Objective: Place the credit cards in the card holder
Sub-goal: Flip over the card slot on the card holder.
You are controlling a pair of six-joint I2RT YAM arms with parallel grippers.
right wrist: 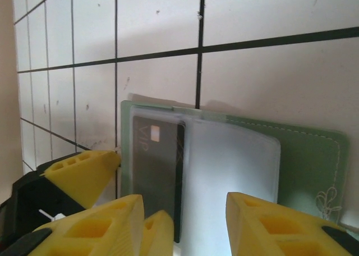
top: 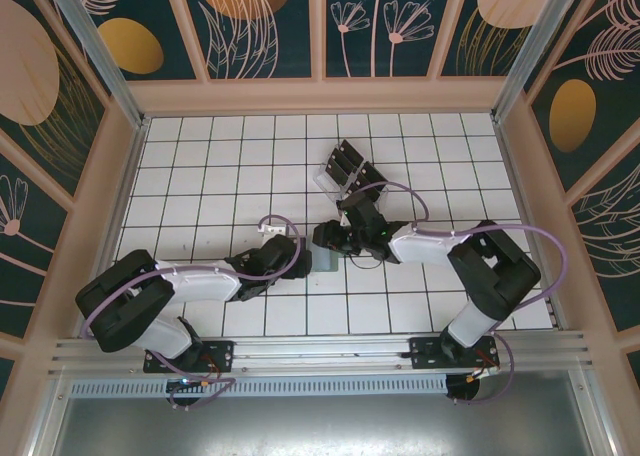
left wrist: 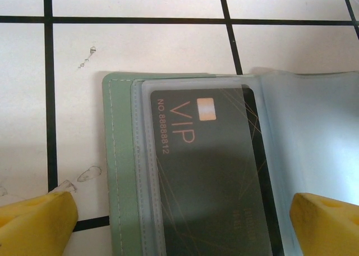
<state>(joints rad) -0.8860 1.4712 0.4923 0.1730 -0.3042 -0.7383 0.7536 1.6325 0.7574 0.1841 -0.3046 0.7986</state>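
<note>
- The left gripper [left wrist: 182,208] hangs low over the middle of the table [top: 200,166], a little toward its near edge. Its yellow jaws are spread wide, one on each side of the wallet below, and hold nothing.
- The card holder [left wrist: 120,172] lies flat and open between the two grippers. It is a soft grey-green wallet with clear plastic sleeves.
- One black credit card [left wrist: 213,177], printed VIP, sits inside a clear sleeve. It appears to be fully in.
- The right gripper [right wrist: 188,211] is low at the holder's edge, just beside the left gripper. Its jaws stand partly apart over the clear sleeve, and I can make out no grip on anything.
- Toward the far edge stands a clear rack [top: 325,181] holding more cards [top: 350,159].
- Likely risks: nothing pins the soft holder, so pushing in another card could slide it across the smooth table. A loose sleeve may buckle or fold shut and block the slot. The grippers are so close together that a careless lift could knock one against the other.
</note>
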